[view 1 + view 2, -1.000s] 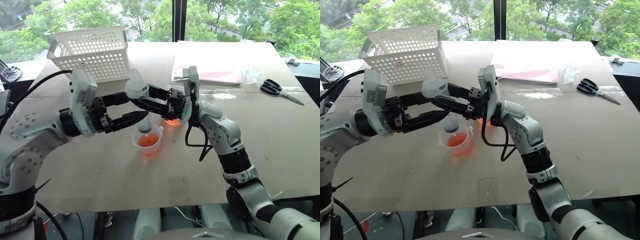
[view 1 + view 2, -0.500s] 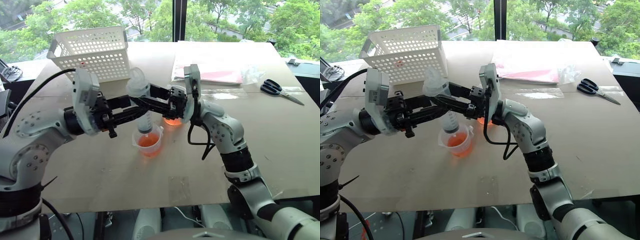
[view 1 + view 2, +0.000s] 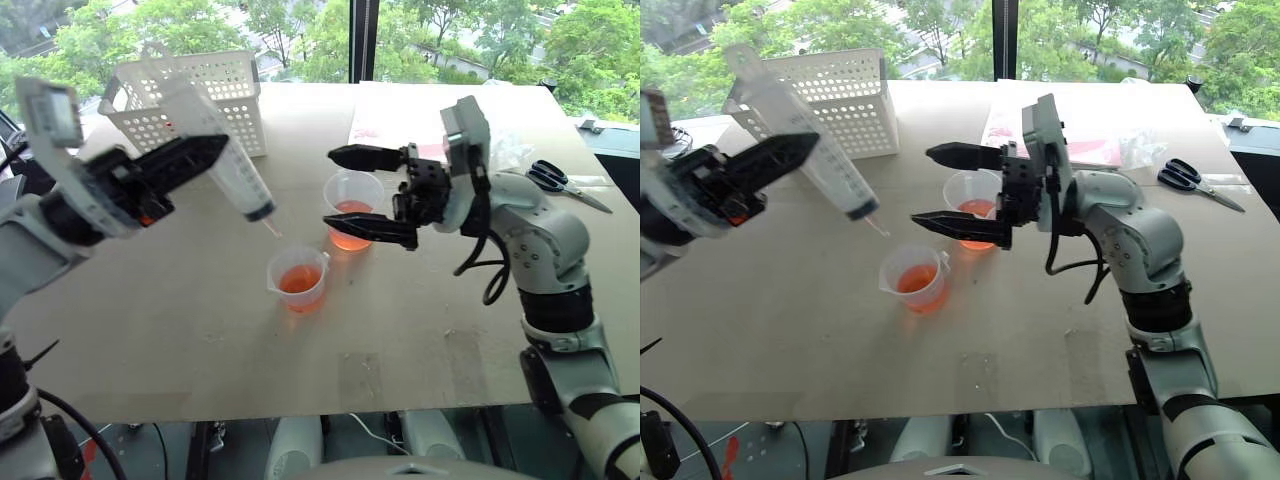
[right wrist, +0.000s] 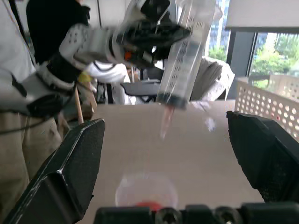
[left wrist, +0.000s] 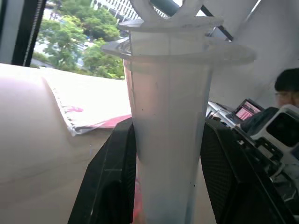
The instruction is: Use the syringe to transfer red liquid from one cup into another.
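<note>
My left gripper (image 3: 213, 150) is shut on the syringe (image 3: 236, 176), holding it tilted in the air at the left, tip down and to the right. In the left wrist view the black fingers (image 5: 111, 184) clamp the barrel (image 5: 168, 116). The tip hangs a little above and left of the shorter cup (image 3: 300, 285), which holds red liquid (image 3: 299, 282). The taller cup (image 3: 352, 205) stands behind it, also with red liquid (image 3: 350, 238). My right gripper (image 3: 328, 188) is wide open, pointing left, one finger behind the taller cup and one in front of it, holding nothing.
A white perforated basket (image 3: 195, 90) stands at the back left. Plastic-wrapped papers (image 3: 425, 135) and black scissors (image 3: 555, 180) lie at the back right. People (image 4: 21, 93) stand beyond the table's left side.
My left gripper closed on the syringe, lifted it out of the shorter cup and swung it up and left, tilted. My right gripper let go of the syringe's top, opened wide and drew back right.
</note>
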Controlling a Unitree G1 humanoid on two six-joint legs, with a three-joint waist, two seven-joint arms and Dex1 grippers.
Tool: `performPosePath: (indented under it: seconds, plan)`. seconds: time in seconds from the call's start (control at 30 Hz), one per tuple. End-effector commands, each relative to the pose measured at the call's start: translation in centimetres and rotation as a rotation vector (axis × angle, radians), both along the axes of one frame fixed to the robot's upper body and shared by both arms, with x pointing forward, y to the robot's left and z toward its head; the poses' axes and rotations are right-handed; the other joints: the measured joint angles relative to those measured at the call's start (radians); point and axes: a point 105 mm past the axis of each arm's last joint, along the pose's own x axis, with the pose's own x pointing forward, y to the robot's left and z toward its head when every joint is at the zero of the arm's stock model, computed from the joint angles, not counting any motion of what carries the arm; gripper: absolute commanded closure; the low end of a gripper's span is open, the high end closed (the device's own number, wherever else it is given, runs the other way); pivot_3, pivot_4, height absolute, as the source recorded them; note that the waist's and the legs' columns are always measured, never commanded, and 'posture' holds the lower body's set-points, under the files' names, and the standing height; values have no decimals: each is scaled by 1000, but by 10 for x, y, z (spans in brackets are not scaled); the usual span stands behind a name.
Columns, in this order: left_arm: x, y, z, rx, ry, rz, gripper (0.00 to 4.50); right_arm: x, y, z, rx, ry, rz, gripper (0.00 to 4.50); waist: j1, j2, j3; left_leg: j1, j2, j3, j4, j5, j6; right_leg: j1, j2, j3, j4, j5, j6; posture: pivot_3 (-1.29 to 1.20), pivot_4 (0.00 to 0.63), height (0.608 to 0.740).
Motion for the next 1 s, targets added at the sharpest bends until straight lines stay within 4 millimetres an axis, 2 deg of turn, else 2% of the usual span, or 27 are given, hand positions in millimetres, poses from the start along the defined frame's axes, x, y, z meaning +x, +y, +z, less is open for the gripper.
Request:
performPosePath:
  seconds: [0.03,0.13,0.2,0.3,0.47,0.6,0.67,0.73,0.8,0.87,0.93,1.0]
  plan:
    - [-3,18,8,-8,59,89,3143,-14,-16,6,-27,-78,-8,0,2,0,1,0,0,0,0,0,0,0,0,0,0,0,0,0,150,740]
    - [-7,44,-29,45,386,88,3143,-24,-46,-3,-77,-57,-102,0,2,-1,3,1,-1,1,0,0,0,0,1,0,1,0,0,0,150,740]
    - [-8,51,-47,83,520,84,3143,-28,-55,-10,-93,-44,-148,0,3,0,3,2,-1,2,-1,0,0,0,1,0,1,-1,-1,0,150,740]
    - [4,59,-74,114,659,122,3143,-30,-66,-22,-109,-20,-226,0,15,0,3,2,-2,6,-1,0,0,0,2,-1,1,-2,-3,0,150,740]
    - [35,53,-99,124,738,123,3143,-37,-72,-34,-130,-16,-289,0,34,-2,3,1,-3,8,1,0,0,1,3,0,0,-2,-3,0,150,740]
    - [50,52,-106,105,779,131,3143,-38,-74,-35,-123,-16,-324,0,37,-5,3,1,-2,8,1,0,0,1,3,0,-1,-1,-1,0,150,740]
    - [65,47,-132,153,839,152,3143,-44,-74,-42,-133,-27,-367,0,37,-5,4,0,-2,8,1,0,0,1,3,0,-2,-1,-1,0,150,740]
    - [73,46,-149,176,880,174,3143,-51,-73,-43,-125,-41,-383,0,48,-4,3,0,-3,7,0,0,0,1,3,0,-2,-1,-1,0,150,740]
    - [76,49,-157,179,893,190,2074,-55,-71,-40,-104,-47,-382,0,45,-5,3,0,-3,7,0,0,0,1,3,0,-2,-1,-1,0,150,740]
    - [77,50,-162,203,895,191,1218,-60,-70,-38,-88,-48,-371,0,39,-6,3,0,-3,8,1,0,0,1,3,0,-2,-1,-1,0,150,740]
    - [77,48,-162,198,896,173,48,-63,-68,-36,-81,-57,-353,0,37,-5,3,2,-3,8,1,0,0,3,3,0,-2,-1,-1,0,150,740]
    - [75,46,-161,184,891,154,48,-66,-68,-34,-70,-59,-329,0,37,-5,2,3,-3,7,2,0,0,4,3,0,-2,-1,-1,0,150,740]
